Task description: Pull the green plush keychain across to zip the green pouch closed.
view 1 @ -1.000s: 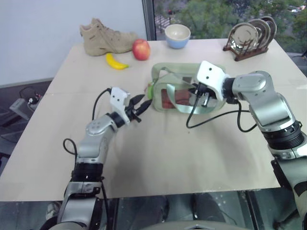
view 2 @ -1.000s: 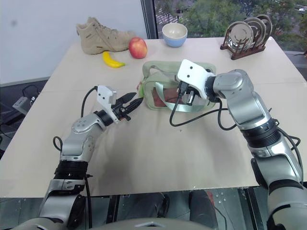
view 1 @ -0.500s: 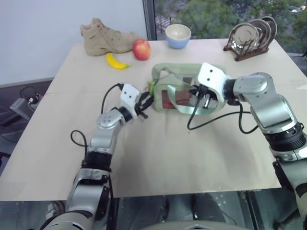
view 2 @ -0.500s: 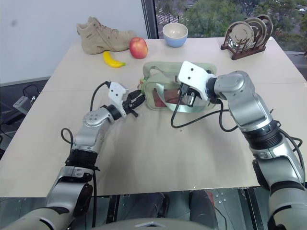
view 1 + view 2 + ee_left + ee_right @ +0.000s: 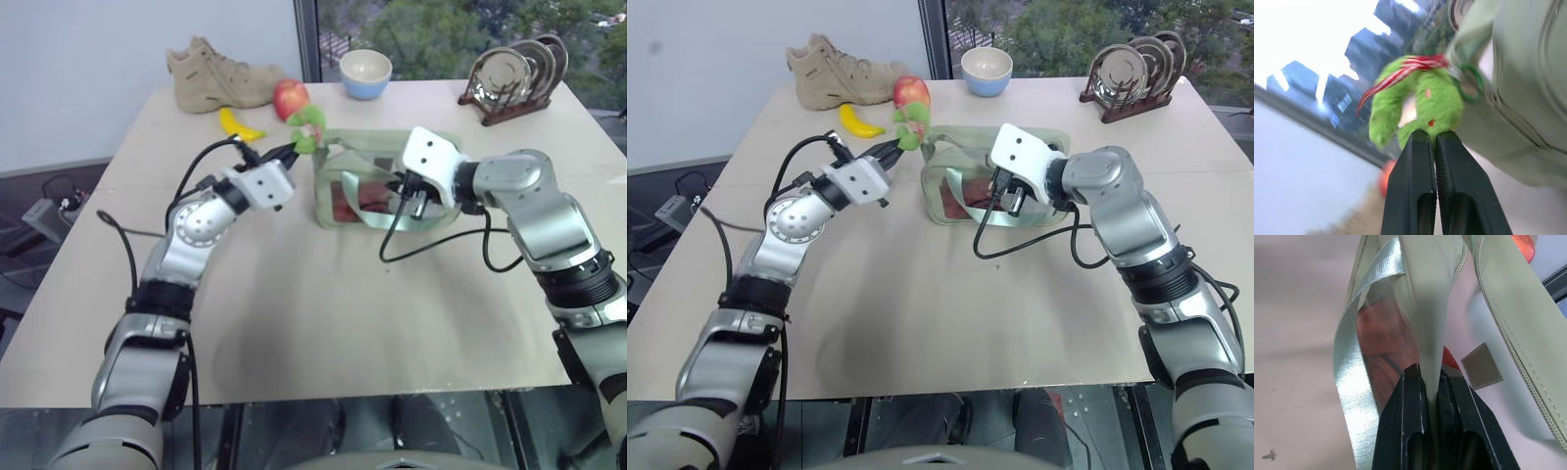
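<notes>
So the green plush keychain [image 5: 1420, 110] is up off the worktop [image 5: 323, 323], dangling at the left end of the green pouch [image 5: 377, 176], hooked to it by a little green ring. The left pincer [image 5: 1434, 139] has its fingers pressed together on the bottom of the plush, pinching the fuzz. There's a red-and-white striped ribbon on top of it. The pouch sits around the middle of the worktop, a bit toward the far edge. The right pincer [image 5: 1431, 374] is clamped on a pale green fold of the pouch near its middle. Toward the far left corner there's a red apple [image 5: 289, 98], a banana [image 5: 238, 124] and a tan boot [image 5: 217, 73]. Blue bowl [image 5: 366, 73] on the far edge, plate rack [image 5: 509, 78] toward the far right corner.
</notes>
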